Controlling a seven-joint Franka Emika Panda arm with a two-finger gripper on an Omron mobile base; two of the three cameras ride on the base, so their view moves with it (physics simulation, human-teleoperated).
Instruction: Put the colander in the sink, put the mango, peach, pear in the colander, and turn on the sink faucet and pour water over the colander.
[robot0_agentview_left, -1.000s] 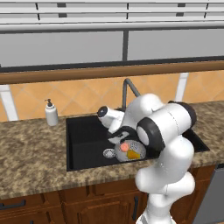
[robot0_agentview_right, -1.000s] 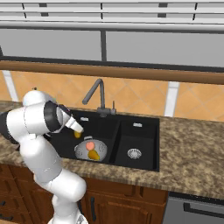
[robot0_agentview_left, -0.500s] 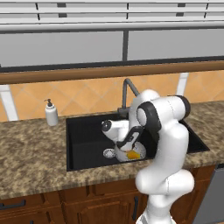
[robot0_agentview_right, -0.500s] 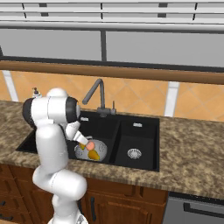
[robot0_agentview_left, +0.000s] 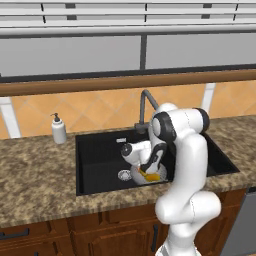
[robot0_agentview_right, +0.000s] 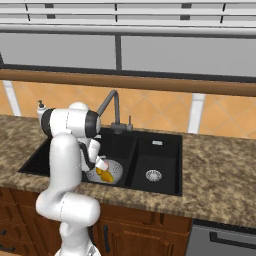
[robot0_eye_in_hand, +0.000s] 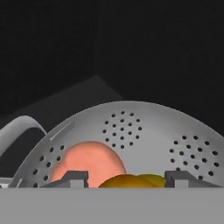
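Observation:
The light grey colander (robot0_eye_in_hand: 144, 131) sits in the large basin of the black sink (robot0_agentview_left: 97, 160). Inside it lies the pinkish peach (robot0_eye_in_hand: 89, 159). My gripper (robot0_eye_in_hand: 127, 177) hangs low inside the bowl, shut on the orange mango (robot0_eye_in_hand: 124, 180), which sits between the two fingertips. The yellower pear (robot0_eye_in_hand: 155, 178) peeks out just behind the mango. From the base views, the gripper (robot0_agentview_left: 145, 171) (robot0_agentview_right: 102, 169) reaches down into the colander (robot0_agentview_right: 115, 169), with the mango (robot0_agentview_right: 105, 175) under it. The dark sink faucet (robot0_agentview_left: 145, 102) stands behind, with no stream of water running.
A white soap pump bottle (robot0_agentview_left: 58, 129) stands on the speckled counter left of the sink. The smaller basin (robot0_agentview_right: 155, 162) with its silver drain lies to the right. A wooden ledge and tiled wall run behind the faucet.
The arm has swung down and lowered the gripper with the fruit from above the sink into the colander bowl.

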